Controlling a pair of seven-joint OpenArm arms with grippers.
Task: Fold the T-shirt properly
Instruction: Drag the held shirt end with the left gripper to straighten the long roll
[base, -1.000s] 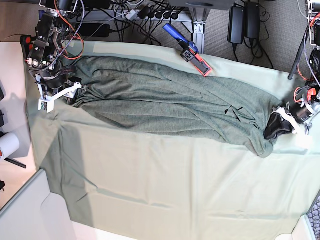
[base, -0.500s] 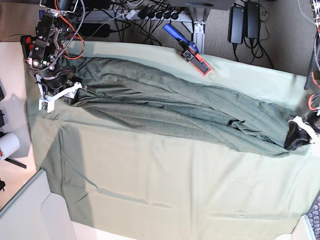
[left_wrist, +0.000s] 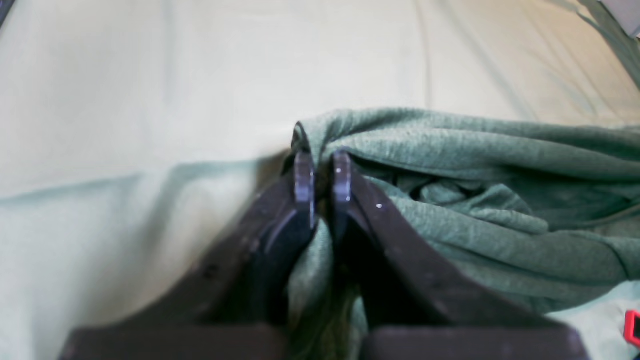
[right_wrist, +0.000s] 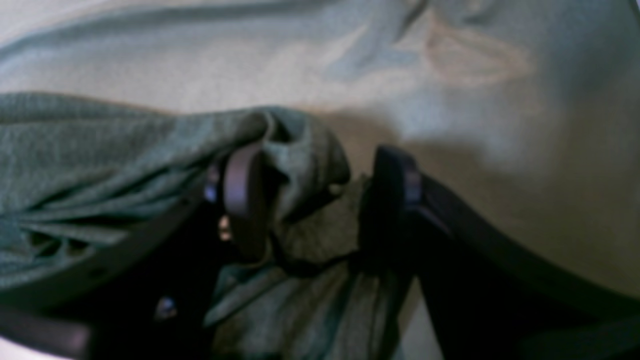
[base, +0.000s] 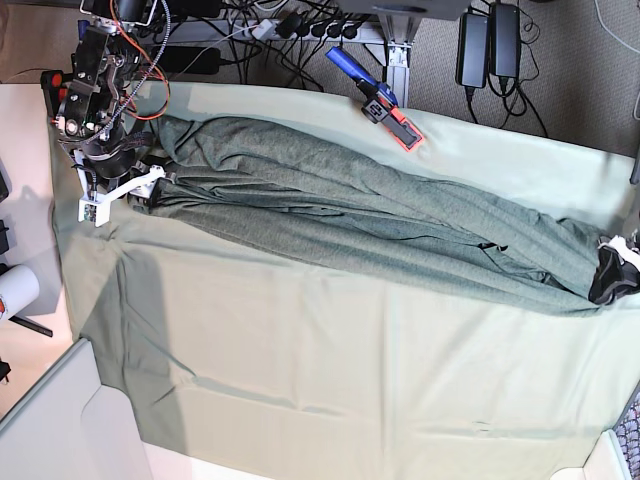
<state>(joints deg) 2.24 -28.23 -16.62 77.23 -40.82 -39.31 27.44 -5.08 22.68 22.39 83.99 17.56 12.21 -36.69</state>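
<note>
Base view: the T-shirt (base: 390, 245) lay on the pale-covered bench (base: 310, 370) as a long, rumpled band, running from about 10 o'clock down to between 3 and 4 o'clock. Left pincer (left_wrist: 323, 182) narrow, pinching the T-shirt at the band's 3-to-4 o'clock end. Right pincer (right_wrist: 312, 195) wide, at the end near 10 o'clock; bunched cloth sat between its fingers, with space beside it, so not gripped.

Step in hand, as I judged it: drawing the band out straight and tidying its lengthwise fold. Not a finished fold; ridges ran along it and both ends looked untidy. Next move called for the left pincer to keep its edge low and fairly taut, set it down flat, then let go. The right pincer needed either to close cleanly on the bunch or to back out without dragging it. After that, probably, the ends to be turned inward. Likely trouble: a hard pull from the left could slide the whole band, since the other end had no grip on it.

Between views: the right wrist view showed the gap between the right fingers, too small to read in the base view. The left wrist view showed crumpled inner layers near the grip. Only the base view gave the band's full run, and the whole of the blue-and-red tool (base: 378, 100) near 1 o'clock, beyond the cloth.
</note>
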